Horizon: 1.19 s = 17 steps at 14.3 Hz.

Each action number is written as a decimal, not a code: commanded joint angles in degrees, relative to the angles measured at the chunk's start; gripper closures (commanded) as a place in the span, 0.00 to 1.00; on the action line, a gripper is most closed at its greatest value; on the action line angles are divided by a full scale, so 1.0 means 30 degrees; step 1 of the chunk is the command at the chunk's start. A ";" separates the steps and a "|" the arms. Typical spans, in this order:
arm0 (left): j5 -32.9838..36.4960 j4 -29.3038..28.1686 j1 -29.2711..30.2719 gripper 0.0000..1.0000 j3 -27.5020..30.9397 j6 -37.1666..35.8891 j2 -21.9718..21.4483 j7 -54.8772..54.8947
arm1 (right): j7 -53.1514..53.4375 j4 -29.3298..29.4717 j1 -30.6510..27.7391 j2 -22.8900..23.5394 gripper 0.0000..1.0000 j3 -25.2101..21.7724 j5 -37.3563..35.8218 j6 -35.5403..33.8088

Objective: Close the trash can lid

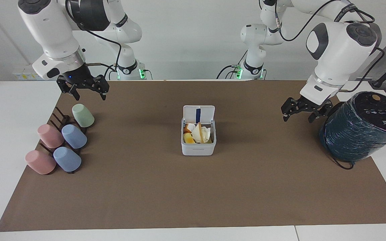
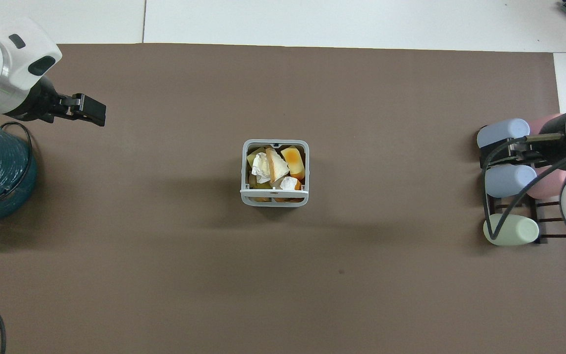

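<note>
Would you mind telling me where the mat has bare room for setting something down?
The brown mat is bare around the trash can, toward both arms' ends. It is crowded at the cup rack under the right end effector and by the teal cylinder near the left end effector.

I'm looking at a robotics lab here, no question. Two white Franka arms are bolted at the edge of a white tabletop [image 1: 8, 134], green status lights glowing at their bases, black cables looping off both. Plain white wall at the back, with a power strip sitting at its foot at the right arm's end. A brown mat [image 1: 193, 194] is laid flat as a work area, and the props on it look staged: pastel cups [image 1: 62, 142] on a dark rack [image 1: 59, 120], a teal wrapped cylinder [image 1: 357, 134], a small white trash can [image 1: 198, 140] dead centre.
</note>
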 commanded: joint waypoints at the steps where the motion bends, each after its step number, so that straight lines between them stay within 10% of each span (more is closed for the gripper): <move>1: -0.0162 -0.0881 0.0113 0.00 -0.0029 0.0347 -0.0674 -0.0029 | -0.0509 -0.0627 -0.0086 -0.0493 0.00 -0.0099 0.0383 0.0444; 16: -0.0482 -0.4662 -0.8087 0.00 -0.0380 0.3337 -0.2490 -0.7349 | -0.0509 -0.0627 -0.0086 -0.0493 0.00 -0.0070 0.0383 0.0444; 17: -0.1180 -0.4545 -0.8322 0.14 -0.0409 0.2928 -0.2490 -0.7527 | -0.0509 -0.0627 -0.0115 -0.0493 0.00 -0.0099 0.0383 0.0444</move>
